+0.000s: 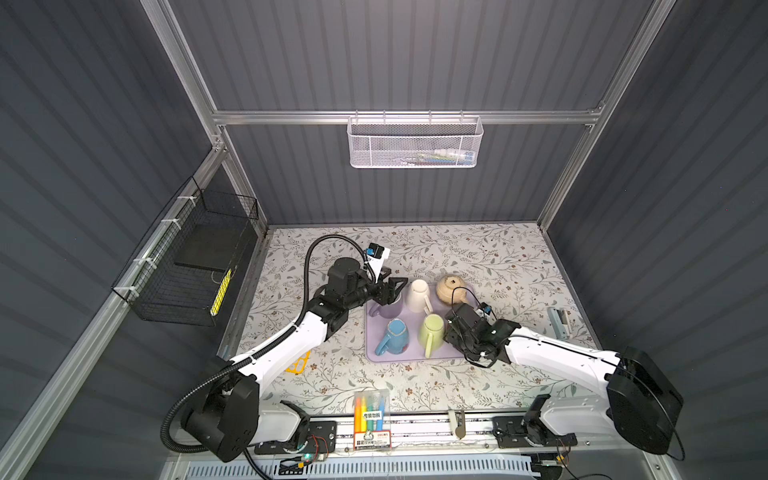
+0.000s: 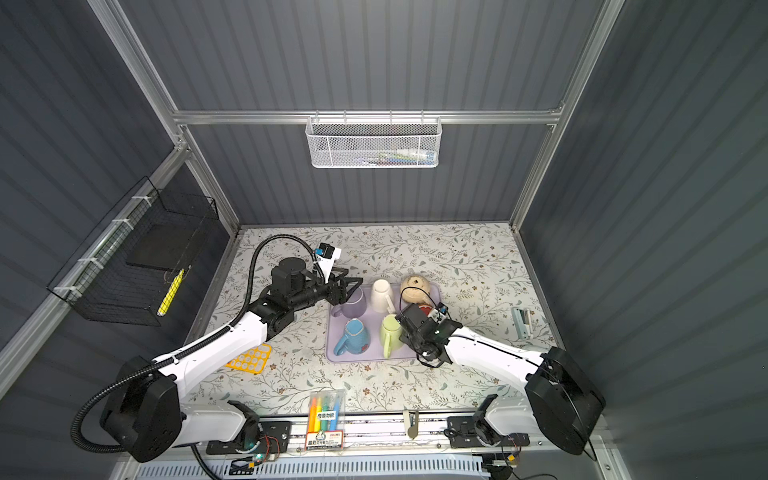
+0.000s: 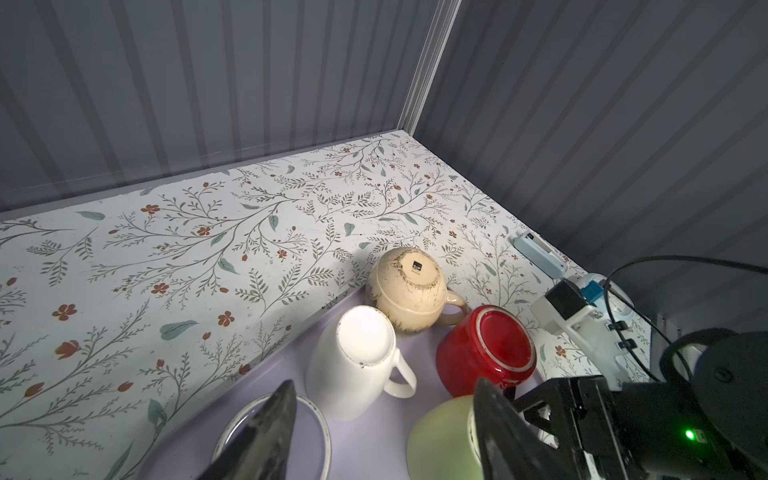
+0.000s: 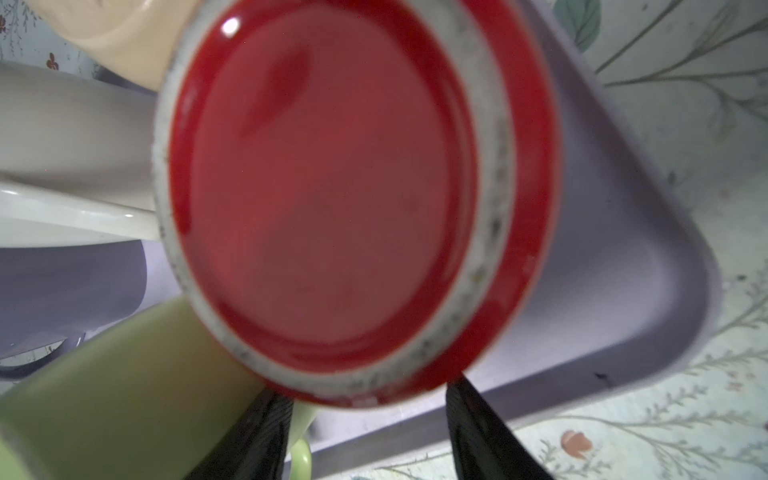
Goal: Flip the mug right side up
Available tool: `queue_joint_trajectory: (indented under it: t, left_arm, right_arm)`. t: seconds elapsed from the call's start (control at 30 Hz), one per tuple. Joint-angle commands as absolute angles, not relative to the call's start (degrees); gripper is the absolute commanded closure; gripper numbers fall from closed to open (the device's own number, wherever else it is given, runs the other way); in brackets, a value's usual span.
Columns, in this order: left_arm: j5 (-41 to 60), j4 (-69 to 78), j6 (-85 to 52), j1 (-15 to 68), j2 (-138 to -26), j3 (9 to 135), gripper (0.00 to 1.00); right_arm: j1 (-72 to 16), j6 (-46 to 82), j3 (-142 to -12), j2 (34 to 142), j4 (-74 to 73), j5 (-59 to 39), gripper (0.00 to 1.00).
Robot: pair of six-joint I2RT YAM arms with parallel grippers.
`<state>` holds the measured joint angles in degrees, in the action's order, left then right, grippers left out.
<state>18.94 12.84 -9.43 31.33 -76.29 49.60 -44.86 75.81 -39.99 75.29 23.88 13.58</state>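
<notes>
In a top view, the upside-down glossy red ceramic mug (image 2: 424, 308) is sitting at three o'clock on the lilac plastic tray (image 2: 375, 356), a round beige mug (image 2: 415, 289) crowding it at eleven, a pale green mug (image 2: 390, 328) at eight; grey ribbed walls (image 2: 374, 62) are enclosing the floral tabletop (image 2: 457, 257). Left wrist view: the left gripper (image 3: 382, 382) is hanging, jaws spread, over a lilac mug (image 3: 311, 436). Right wrist view: the right gripper (image 4: 365, 390) is gaping beside the red base.
</notes>
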Motion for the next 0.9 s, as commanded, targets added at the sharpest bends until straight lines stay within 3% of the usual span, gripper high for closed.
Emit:
queue_joint_trajectory:
  t: [0.0,0.4,0.87]
  left_arm:
    - [20.8,12.9,-9.6,30.4,-73.7,48.4,0.33]
    - [22.0,14.4,-10.3,29.8,-75.4,48.8,0.33]
    - [22.3,14.5,-10.5,29.8,-76.4,49.9,0.33]
  right_arm:
    - [-45.2,77.9,-41.7,76.0,24.8,15.7,0.38]
    - [-42.6,73.1,-43.3,78.4,34.8,15.4,0.50]
    - [-38.2,62.6,-33.9,64.6,39.0,13.0,0.54]
